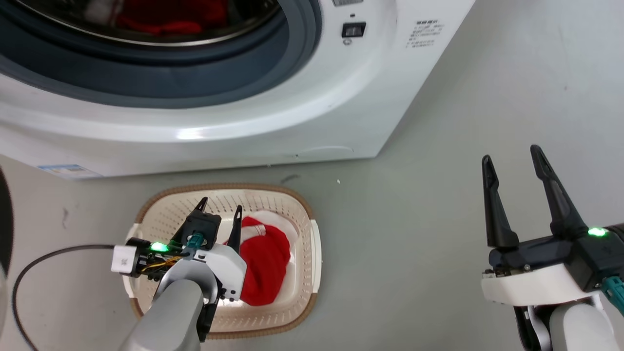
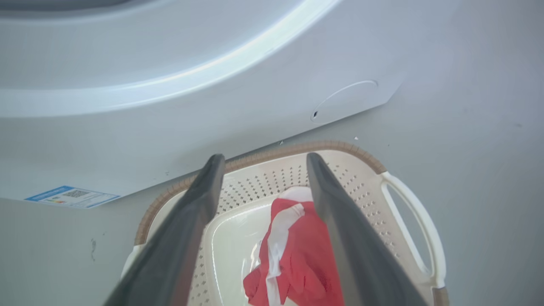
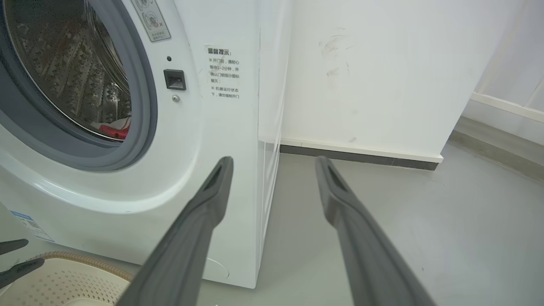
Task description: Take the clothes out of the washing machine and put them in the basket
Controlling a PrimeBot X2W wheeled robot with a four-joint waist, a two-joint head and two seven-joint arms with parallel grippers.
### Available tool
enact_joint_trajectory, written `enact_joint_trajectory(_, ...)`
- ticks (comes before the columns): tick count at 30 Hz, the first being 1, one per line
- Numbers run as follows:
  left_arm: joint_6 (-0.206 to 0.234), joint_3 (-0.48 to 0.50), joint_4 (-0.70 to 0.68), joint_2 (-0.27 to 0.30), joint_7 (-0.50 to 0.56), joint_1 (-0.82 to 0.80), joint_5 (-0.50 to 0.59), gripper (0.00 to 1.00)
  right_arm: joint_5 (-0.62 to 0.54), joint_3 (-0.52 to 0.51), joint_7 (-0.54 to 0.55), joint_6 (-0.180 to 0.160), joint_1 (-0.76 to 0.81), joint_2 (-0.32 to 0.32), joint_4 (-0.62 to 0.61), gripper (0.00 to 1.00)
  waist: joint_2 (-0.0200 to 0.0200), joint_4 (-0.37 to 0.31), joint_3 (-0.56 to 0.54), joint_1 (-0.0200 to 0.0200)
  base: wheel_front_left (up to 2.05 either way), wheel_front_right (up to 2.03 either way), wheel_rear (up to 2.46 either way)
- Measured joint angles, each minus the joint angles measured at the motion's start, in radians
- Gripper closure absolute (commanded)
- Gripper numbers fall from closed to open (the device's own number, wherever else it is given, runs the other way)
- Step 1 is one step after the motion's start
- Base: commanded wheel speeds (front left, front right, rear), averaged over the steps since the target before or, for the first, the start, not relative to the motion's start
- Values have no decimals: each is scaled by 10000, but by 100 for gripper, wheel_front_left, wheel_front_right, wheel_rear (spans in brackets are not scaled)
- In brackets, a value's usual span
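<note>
Lying crumpled in the basket [image 1: 304, 214], red white-striped clothes [image 1: 263, 263] rest below the released left gripper [image 1: 222, 203].

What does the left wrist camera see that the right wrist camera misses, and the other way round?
Left wrist view: a red and white garment lying in the basket, plus the basket's white handle. Right wrist view: the steel drum with red cloth inside, a white wall, the open right gripper. Shared: the washing machine's white front, the basket's brown rim, grey floor.

Your left gripper [image 1: 221, 203] and right gripper [image 1: 510, 153] are showing long dark tapering fingers [image 1: 495, 209], white wrist shells [image 1: 526, 287], glowing green lights [image 1: 595, 232], teal plugs [image 1: 195, 240] and pale grey forearms [image 1: 170, 312].
</note>
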Motion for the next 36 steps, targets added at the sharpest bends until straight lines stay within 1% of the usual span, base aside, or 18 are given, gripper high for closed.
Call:
enact_joint_trajectory(6, 472, 1001, -2387, 44, 0, 1294, 483, 0, -44, -27, 0, -2, 433, 2, 82, 0, 0, 214, -925, -1, 0, 0, 0)
enact_joint_trajectory(12, 857, 2263, -4579, -146, 0, 2259, 878, 0, -90, 23, 0, 0, 741, -2, 123, 0, 0, 382, -1670, -2, 0, 0, 0)
enact_joint_trajectory(16, 957, 3085, -5816, -407, 0, 2774, 1129, 0, -90, 92, 0, 0, 870, 0, 130, 0, 0, 420, -2011, -2, 0, 0, 0)
enact_joint_trajectory(20, 913, 3827, -6799, -715, 0, 2995, 1323, 0, -75, 123, 0, 0, 951, -2, 119, 0, 0, 378, -2122, -1, 0, 0, 0)
enact_joint_trajectory(23, 671, 4263, -7147, -978, 0, 3034, 1333, 0, -71, 165, 0, 0, 957, -2, 102, 0, 0, 319, -2089, -1, 0, 0, 0)
enact_joint_trajectory(27, 182, 4640, -7081, -1032, -2, 2616, 1503, 0, 12, 255, 0, 0, 853, -2, 61, 0, 0, 190, -1882, -1, 0, 0, 0)
enact_joint_trajectory(33, -600, 4909, -6013, -752, -2, 914, 1661, 0, 100, 286, 0, -2, 439, -2, -75, 0, 0, -49, -1300, 1, 0, 0, 0)
enact_joint_trajectory(34, -905, 4949, -5148, -508, 0, -176, 1743, 0, 117, 330, 0, -2, 141, -2, -142, 0, 0, -180, -913, 1, 0, 0, 0)
enact_joint_trajectory(36, -1158, 4984, -4406, -278, -2, -1117, 1747, 0, 174, 343, 0, -2, -101, 0, -226, 0, 0, -265, -605, 1, 0, 0, 0)
